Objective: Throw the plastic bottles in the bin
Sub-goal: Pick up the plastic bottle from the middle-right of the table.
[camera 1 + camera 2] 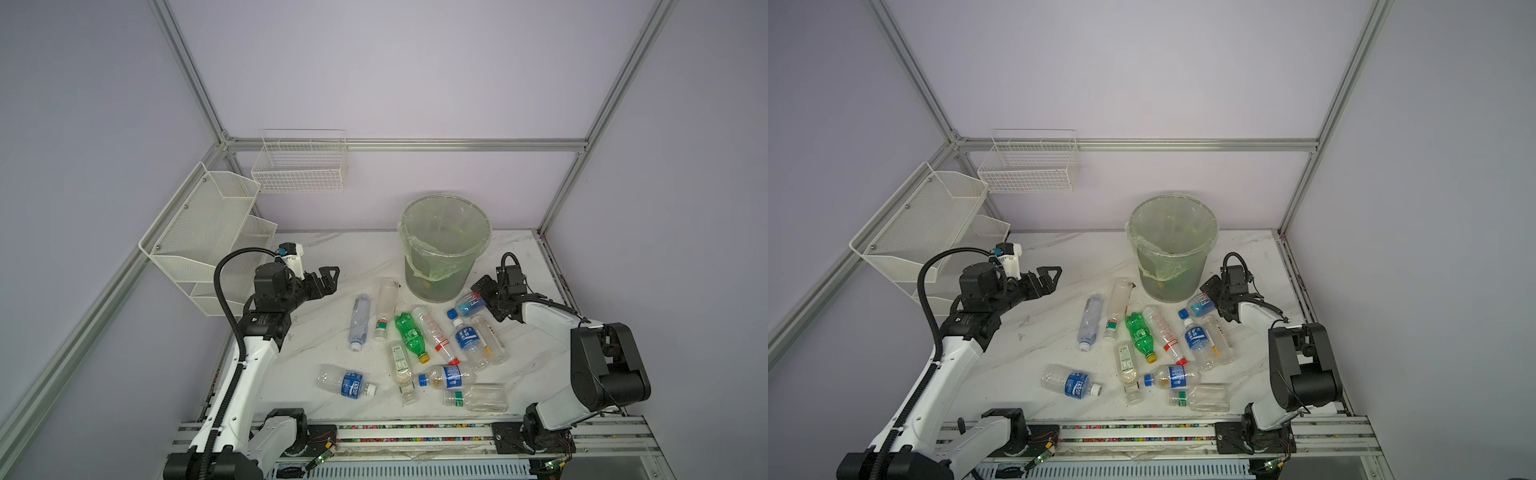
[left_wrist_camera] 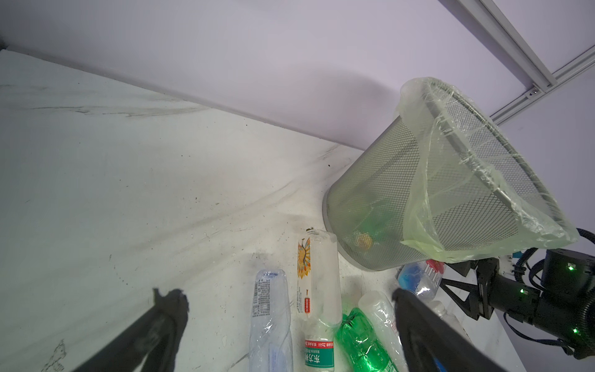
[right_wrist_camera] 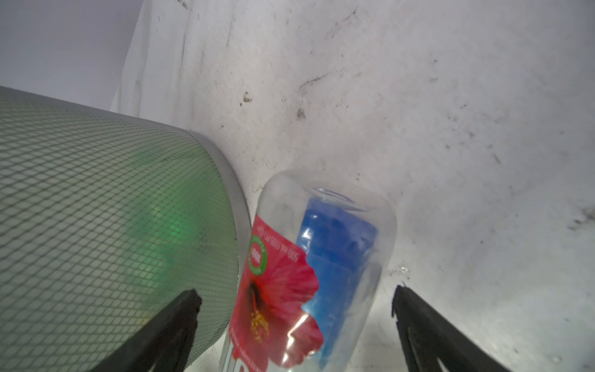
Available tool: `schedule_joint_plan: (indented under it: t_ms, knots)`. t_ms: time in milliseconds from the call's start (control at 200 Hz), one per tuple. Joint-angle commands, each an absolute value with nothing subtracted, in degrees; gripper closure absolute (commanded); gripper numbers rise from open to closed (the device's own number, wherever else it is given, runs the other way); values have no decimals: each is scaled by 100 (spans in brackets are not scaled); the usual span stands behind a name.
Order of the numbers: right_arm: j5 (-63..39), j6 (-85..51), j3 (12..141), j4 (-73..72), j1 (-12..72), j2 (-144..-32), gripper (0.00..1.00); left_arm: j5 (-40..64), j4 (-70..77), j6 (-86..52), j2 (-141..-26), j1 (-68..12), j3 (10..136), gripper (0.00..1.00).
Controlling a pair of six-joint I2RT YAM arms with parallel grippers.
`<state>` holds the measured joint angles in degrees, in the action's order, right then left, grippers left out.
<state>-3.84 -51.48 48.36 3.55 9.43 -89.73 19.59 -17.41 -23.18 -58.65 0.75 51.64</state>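
Several plastic bottles lie on the white marble table, among them a green one [image 1: 411, 334], a crumpled clear one [image 1: 359, 322] and a blue-labelled one [image 1: 347, 382] near the front. The bin [image 1: 436, 274], grey mesh lined with a pale green bag, stands upright behind them. A bottle with a blue cap and a red flower label [image 1: 467, 306] lies at the bin's foot. My right gripper [image 3: 296, 293] is open, with this bottle [image 3: 322, 257] between its fingers and apart from both. My left gripper [image 1: 328, 276] hangs open and holds nothing, left of the bottles.
A white mesh shelf rack [image 1: 208, 232] hangs on the left wall close behind my left arm. A white wire basket [image 1: 301, 166] hangs on the back wall. The bin's wall [image 3: 96, 225] is right beside one right finger. A metal rail [image 1: 415, 432] borders the table's front.
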Motion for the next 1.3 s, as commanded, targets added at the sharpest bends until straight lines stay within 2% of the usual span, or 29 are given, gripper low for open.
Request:
schedule_joint_plan:
  t_ms: [0,205,355,445,590,745,1295]
  knots:
    - [-283,-5381,4865,250,1009,-9124,3,2085,-1595,-2295,-5854,136,5067,0]
    - [-190,-5459,4874,187,1057,-9384,2,2025,-1608,-2277,-5775,140,5019,0]
    - [-272,-5469,4858,-13,1063,-9565,10,1969,-1633,-2268,-5801,141,5028,0]
    - [-290,-5484,4878,-34,1059,-9684,22,1986,-1638,-2268,-5810,144,5028,0]
    - [-266,-5490,4810,-86,1063,-9665,26,1955,-1647,-2259,-5770,144,5019,0]
    - [-233,-5449,4785,5,1063,-9446,29,1977,-1642,-2259,-5783,142,5018,0]
    - [-57,-5736,4962,390,960,-8150,30,2016,-1649,-2285,-5774,141,4991,0]
